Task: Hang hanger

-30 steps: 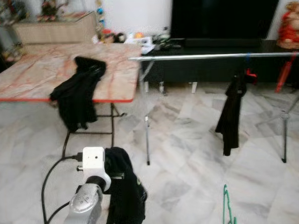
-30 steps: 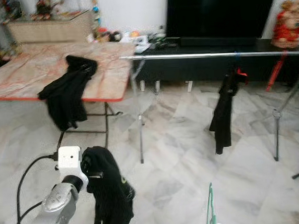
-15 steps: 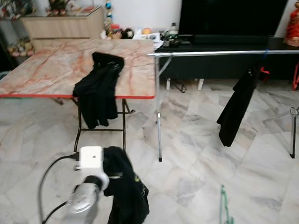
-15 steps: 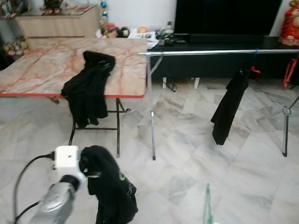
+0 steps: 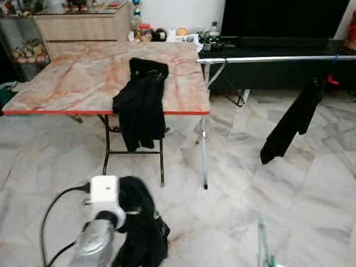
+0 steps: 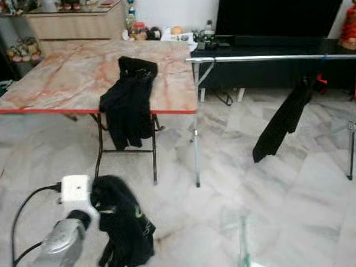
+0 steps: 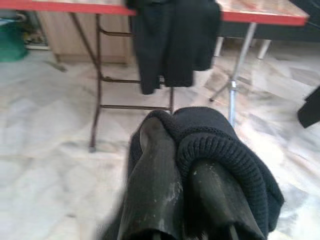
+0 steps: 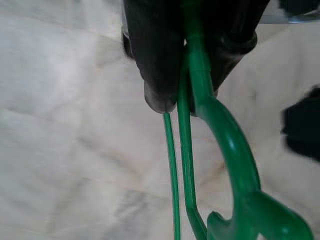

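Green hanger (image 8: 200, 100) pinched tight in right gripper (image 8: 187, 102); head views show it blurry at 5 o'clock. Black sweater (image 5: 144, 229) clamped in left gripper (image 7: 182, 165), at 7 o'clock. Camera turned since earlier: table (image 5: 63, 85) now sits more to middle, rail (image 5: 269, 58) and hung black cloth (image 5: 293, 125) slid toward 2 o'clock. Left wrist view shows knit ribs close up.
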Robot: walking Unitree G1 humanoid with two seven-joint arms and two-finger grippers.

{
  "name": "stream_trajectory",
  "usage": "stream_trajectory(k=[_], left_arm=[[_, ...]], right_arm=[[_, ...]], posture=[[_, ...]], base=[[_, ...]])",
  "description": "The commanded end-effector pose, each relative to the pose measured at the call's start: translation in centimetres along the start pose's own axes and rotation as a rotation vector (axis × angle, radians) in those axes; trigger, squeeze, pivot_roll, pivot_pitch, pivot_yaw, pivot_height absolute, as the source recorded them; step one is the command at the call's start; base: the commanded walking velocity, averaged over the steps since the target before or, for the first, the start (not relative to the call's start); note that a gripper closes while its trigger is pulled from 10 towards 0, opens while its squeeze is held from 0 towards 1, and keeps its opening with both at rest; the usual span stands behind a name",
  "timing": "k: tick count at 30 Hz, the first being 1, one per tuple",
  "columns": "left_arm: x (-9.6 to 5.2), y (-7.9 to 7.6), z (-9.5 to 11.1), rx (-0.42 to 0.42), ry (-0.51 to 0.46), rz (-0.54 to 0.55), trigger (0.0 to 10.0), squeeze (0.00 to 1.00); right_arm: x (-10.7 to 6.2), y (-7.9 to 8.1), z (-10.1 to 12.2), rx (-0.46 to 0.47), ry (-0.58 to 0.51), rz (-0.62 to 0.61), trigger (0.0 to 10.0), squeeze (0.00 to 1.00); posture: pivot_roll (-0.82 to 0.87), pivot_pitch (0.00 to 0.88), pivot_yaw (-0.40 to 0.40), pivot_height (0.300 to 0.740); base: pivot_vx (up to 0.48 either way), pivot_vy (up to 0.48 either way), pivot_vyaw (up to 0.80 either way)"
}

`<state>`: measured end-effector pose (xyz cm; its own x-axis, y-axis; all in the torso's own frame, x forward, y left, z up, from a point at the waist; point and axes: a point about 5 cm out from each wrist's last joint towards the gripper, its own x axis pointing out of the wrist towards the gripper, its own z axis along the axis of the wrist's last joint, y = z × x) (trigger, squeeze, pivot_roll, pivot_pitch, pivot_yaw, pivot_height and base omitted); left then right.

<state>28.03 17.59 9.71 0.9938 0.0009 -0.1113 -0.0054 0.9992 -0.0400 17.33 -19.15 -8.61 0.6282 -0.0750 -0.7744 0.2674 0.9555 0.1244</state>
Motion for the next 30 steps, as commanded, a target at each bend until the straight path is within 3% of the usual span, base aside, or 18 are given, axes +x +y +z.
stream_trajectory(k=[1, 17, 20, 23, 24, 25, 27, 30], left_arm=[[0.2, -0.9, 0.9, 0.001, -0.041, -0.028, 10.0, 0.00], [0.2, -0.6, 0.8, 0.005, -0.043, -0.022, 10.0, 0.00], [0.1, -0.4, 0.9, 0.031, -0.051, -0.032, 10.0, 0.00], [0.1, 1.1, 0.8, 0.065, -0.055, -0.027, 10.0, 0.00], [0.0, 2.1, 1.1, 0.130, -0.066, -0.042, 10.0, 0.00], [0.0, 2.1, 1.1, 0.130, -0.066, -0.042, 10.0, 0.00], [-0.2, 3.2, 1.5, 0.242, -0.076, -0.094, 10.0, 0.00], [-0.4, 3.6, 1.6, 0.293, -0.076, -0.128, 10.0, 0.00]], right_arm=[[-0.2, -0.7, -0.4, 0.006, 0.012, -0.019, 10.0, 0.00], [-0.2, -0.7, -0.5, 0.002, 0.015, -0.017, 10.0, 0.00], [-0.2, -0.6, -0.5, 0.002, 0.016, -0.016, 10.0, 0.00], [-0.2, -0.6, -0.5, 0.003, 0.014, -0.015, 10.0, 0.00], [-0.2, -0.6, -0.5, -0.003, 0.015, -0.014, 10.0, 0.00], [-0.2, -0.6, -0.5, -0.003, 0.015, -0.014, 10.0, 0.00], [-0.2, -0.7, -0.5, -0.008, 0.014, -0.016, 10.0, 0.00], [-0.2, -0.8, -0.4, -0.012, 0.013, -0.015, 10.0, 0.00]], posture=[[0.14, 0.000, 0.007, 0.740], [0.14, 0.000, 0.007, 0.740], [0.14, 0.000, 0.008, 0.740], [0.14, 0.000, 0.009, 0.740], [0.15, 0.000, 0.005, 0.740], [0.15, 0.000, 0.005, 0.740], [0.15, 0.000, 0.003, 0.740], [0.15, 0.000, 0.000, 0.740]], base=[[0.000, 0.368, 0.00], [0.000, 0.363, 0.00], [0.000, 0.000, 0.00], [0.000, 0.000, 0.00], [0.000, 0.000, 0.00], [0.000, 0.000, 0.00], [0.000, 0.000, 0.00], [0.000, 0.000, 0.00]])
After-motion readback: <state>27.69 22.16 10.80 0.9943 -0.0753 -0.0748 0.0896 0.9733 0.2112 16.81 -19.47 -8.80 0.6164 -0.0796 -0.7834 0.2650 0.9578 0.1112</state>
